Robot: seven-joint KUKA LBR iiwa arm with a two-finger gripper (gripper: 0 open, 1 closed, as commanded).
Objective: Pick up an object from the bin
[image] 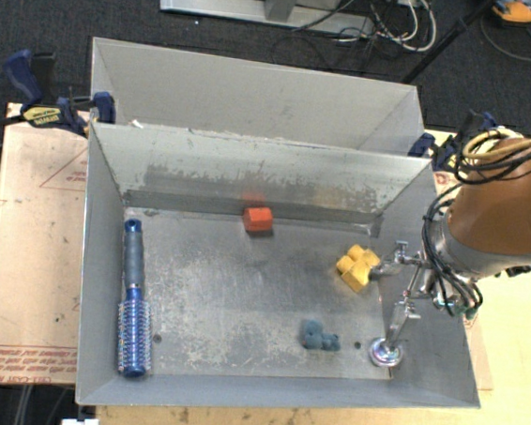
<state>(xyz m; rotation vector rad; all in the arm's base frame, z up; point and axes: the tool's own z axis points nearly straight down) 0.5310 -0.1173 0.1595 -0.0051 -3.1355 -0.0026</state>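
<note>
The arm (497,212), under its orange cover, comes in from the right edge of the frame, and the gripper (387,350) hangs down into the lower right corner of the grey metal bin (238,298), its shiny tip at or just above the floor (which of the two I cannot tell). Whether it is spread or pressed together cannot be made out from this angle. There is a small grey-blue lump (318,336), lying on the floor to the left of the tip, near but apart from it. A yellow block (357,267) lies further up, beside the gripper's upper part. An orange-red cube (258,219) sits by the far wall at upper centre, and a blue hairbrush (133,301) lies along the left wall.
</note>
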